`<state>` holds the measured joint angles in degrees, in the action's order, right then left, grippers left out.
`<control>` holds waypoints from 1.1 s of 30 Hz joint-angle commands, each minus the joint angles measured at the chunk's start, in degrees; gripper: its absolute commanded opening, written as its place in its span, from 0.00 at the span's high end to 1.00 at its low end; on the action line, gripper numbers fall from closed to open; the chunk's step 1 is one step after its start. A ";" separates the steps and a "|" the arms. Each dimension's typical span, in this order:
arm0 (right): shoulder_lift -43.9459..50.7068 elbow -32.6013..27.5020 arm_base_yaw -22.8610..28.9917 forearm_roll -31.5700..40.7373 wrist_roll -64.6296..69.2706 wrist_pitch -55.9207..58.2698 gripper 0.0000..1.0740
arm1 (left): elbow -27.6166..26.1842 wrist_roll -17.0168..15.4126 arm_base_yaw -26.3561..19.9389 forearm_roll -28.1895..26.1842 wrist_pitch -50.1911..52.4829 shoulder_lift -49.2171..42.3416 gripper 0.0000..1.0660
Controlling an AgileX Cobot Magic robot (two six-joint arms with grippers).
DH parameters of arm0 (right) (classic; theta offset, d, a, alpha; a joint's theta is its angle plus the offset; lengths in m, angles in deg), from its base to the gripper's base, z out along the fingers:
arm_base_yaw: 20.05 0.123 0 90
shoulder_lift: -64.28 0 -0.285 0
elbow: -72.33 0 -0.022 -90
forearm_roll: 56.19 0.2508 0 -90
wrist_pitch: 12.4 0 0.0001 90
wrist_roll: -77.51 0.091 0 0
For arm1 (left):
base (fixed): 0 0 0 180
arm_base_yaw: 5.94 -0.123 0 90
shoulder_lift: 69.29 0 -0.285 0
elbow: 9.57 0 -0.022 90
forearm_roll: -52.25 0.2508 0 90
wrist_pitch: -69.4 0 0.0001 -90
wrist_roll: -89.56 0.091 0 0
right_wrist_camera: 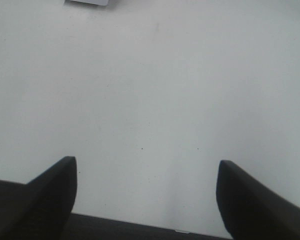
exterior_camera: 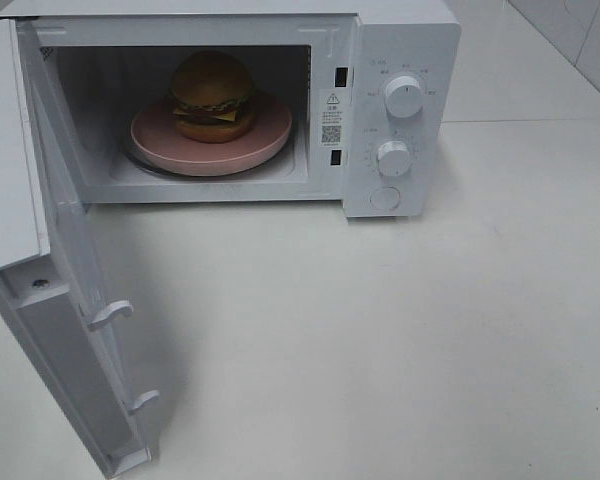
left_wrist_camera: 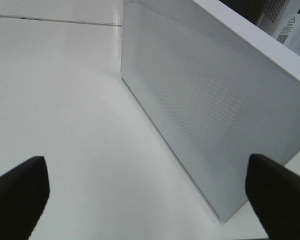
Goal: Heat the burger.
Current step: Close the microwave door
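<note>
A single burger (exterior_camera: pixel 213 95) sits on one pink plate (exterior_camera: pixel 270 148) inside the lone white microwave (exterior_camera: pixel 400 40), whose door (exterior_camera: pixel 70 330) stands swung wide toward the left arm's side, its two latch hooks (exterior_camera: pixel 110 315) showing. The left gripper (left_wrist_camera: pixel 146 162) hangs with its jaws spread as wide as they go and nothing between them, close to the door's outer face. The right gripper (right_wrist_camera: pixel 146 161) is only partly open and empty above the bare white table (exterior_camera: pixel 430 330). The burger looks like a compact, neatly stacked toy, likely to hold together if pinched. It could probably be gripped directly, or moved by the plate's stiff rim. Two round knobs (exterior_camera: pixel 403 97) and one button (exterior_camera: pixel 384 198) mark the control panel.
</note>
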<state>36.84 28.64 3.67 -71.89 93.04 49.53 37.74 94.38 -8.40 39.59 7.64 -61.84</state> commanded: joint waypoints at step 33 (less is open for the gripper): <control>21.31 -5.21 -16.90 9.17 -12.03 -6.93 0.32 | 0.29 0.00 -0.17 -0.06 0.57 -0.97 0.06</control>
<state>56.72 23.54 -12.95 -62.66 81.87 43.40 37.74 94.38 -8.40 39.59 7.64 -61.84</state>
